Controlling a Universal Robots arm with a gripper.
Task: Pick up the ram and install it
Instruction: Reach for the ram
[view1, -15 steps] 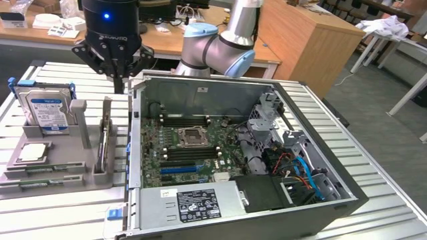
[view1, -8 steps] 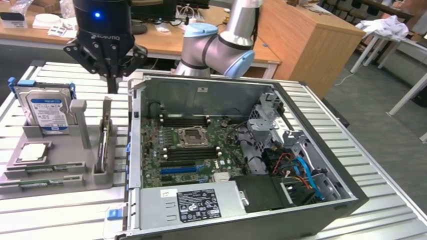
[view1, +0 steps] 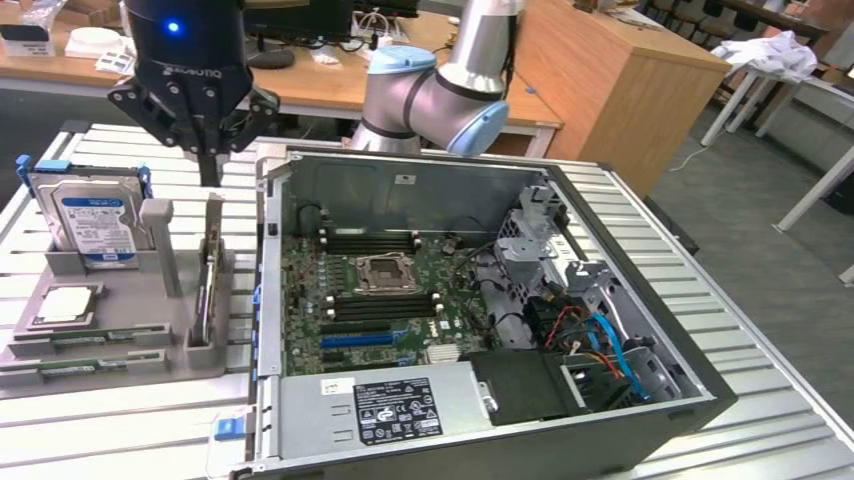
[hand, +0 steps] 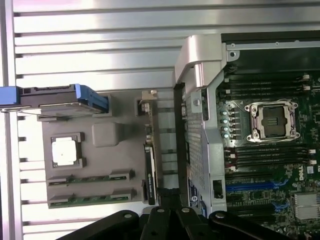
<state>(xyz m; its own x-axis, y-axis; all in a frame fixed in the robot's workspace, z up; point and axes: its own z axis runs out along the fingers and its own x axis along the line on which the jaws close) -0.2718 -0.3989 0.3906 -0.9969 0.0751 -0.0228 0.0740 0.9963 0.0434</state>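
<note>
An expansion card stands on its edge in a slot of the grey holder (view1: 134, 350) at the exterior view's left; the wrist view has this card (hand: 150, 170) edge-on. Two green ram sticks (view1: 80, 342) lie flat at the holder's front. My gripper (view1: 210, 172) hangs above the upright card with its fingers shut and nothing between them; the gripper (hand: 167, 197) is over the holder's edge beside the case. The black motherboard slots (view1: 380, 240) flank the processor socket (view1: 387, 270) inside the open computer case (view1: 400, 175).
A blue-labelled hard drive (view1: 91, 215) stands at the holder's back, and a square silver chip (view1: 67, 303) lies in front of it. Drive cage and cables (view1: 587, 330) fill the case's right side. The arm's elbow (view1: 441, 100) is behind the case. Everything rests on a slatted metal table (view1: 747, 340).
</note>
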